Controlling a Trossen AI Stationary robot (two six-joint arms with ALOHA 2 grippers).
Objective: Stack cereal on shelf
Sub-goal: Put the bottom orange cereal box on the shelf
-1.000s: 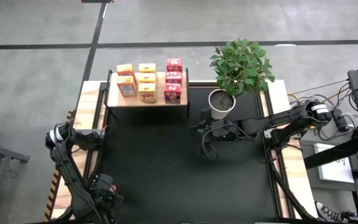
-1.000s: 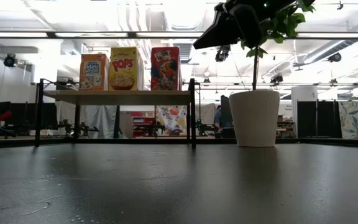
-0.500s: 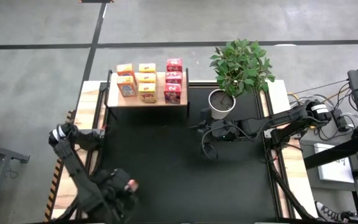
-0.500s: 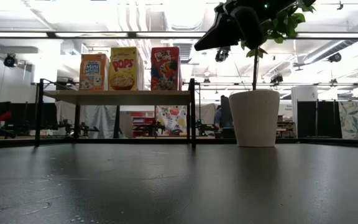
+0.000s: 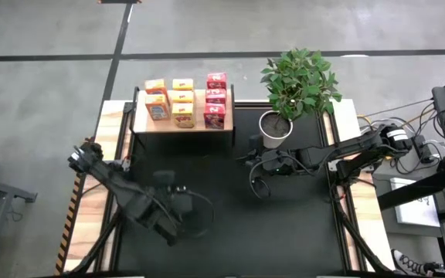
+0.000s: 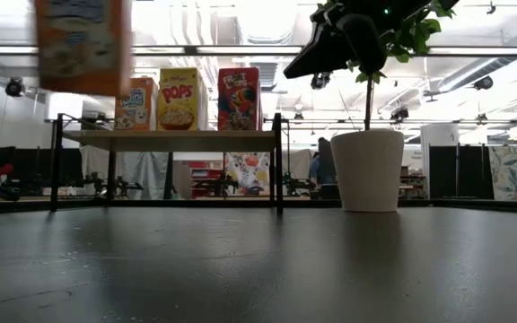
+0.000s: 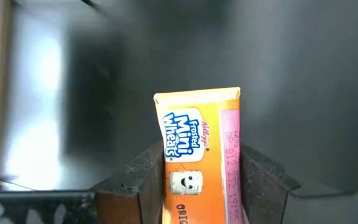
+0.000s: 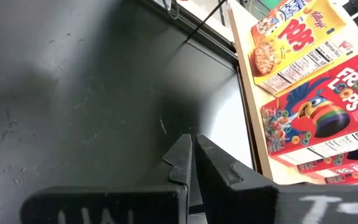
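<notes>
The left gripper (image 7: 201, 186) pinches an orange cereal box (image 7: 199, 155) above the worktop (image 5: 230, 224), well in front of the shelf (image 5: 182, 123). The right gripper (image 8: 191, 158), fingers pressed together, hangs near the plant pot (image 5: 275, 128).

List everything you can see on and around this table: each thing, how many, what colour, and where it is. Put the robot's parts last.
Orange cereal boxes: three, orange; two in the shelf's left row, one held in the left gripper.
Yellow cereal boxes: three, yellow; the shelf's middle row.
Red cereal boxes: three, red; the shelf's right row.
Shelf: one, light wood top on a black frame; far left part of the table.
Plant: one, green, in a white pot; right of the shelf.
Table: one, black top.
Left gripper: one, dark; above the table's near left, shut on an orange box.
Right gripper: one, dark; in front of the pot, shut, empty.
</notes>
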